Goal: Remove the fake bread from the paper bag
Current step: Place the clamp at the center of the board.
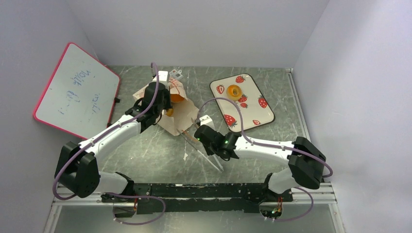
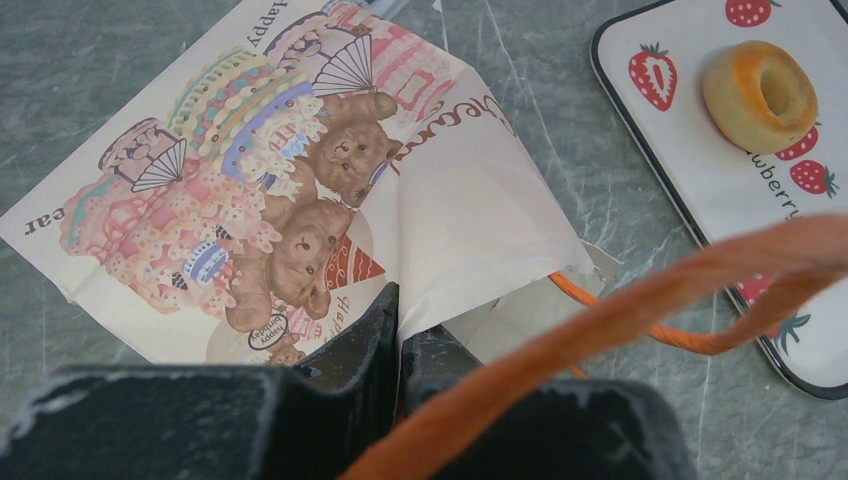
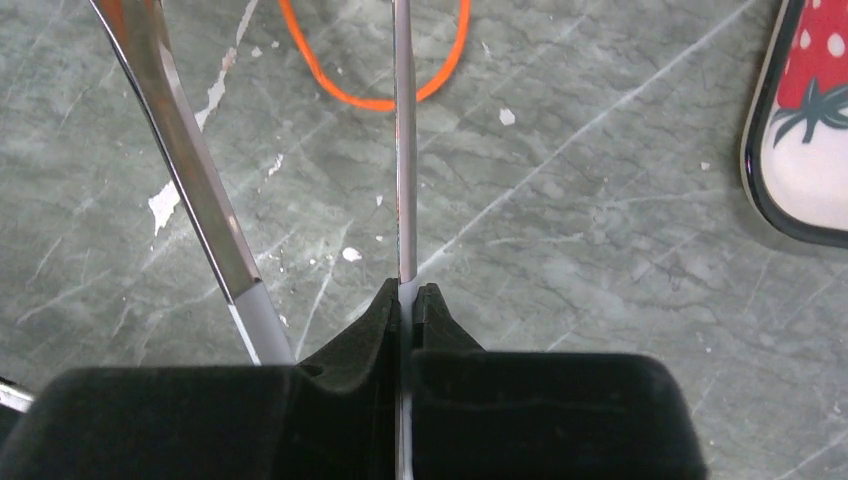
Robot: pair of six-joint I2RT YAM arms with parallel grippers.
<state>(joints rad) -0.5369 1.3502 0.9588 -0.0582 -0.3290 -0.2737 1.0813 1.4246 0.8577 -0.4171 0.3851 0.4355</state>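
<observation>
The paper bag [image 1: 176,116] lies on the table, its teddy-bear print showing in the left wrist view [image 2: 300,200]. My left gripper [image 1: 165,106] [image 2: 402,335] is shut on the bag's paper rim, with an orange cord handle [image 2: 650,290] crossing in front. An orange bread piece [image 1: 177,96] shows at the bag's mouth beside that gripper. A ring-shaped bagel [image 1: 235,91] [image 2: 760,95] lies on the strawberry tray [image 1: 248,112]. My right gripper [image 1: 199,128] [image 3: 405,290] is shut on one arm of metal tongs [image 3: 400,150], pointing at the bag's other orange handle [image 3: 370,100].
A pink-framed whiteboard [image 1: 77,97] leans at the left wall. A small white tag card [image 1: 175,74] lies behind the bag. The tray's edge [image 3: 800,160] is just right of the tongs. The tongs' free arm [image 3: 190,170] sits left of my right fingers.
</observation>
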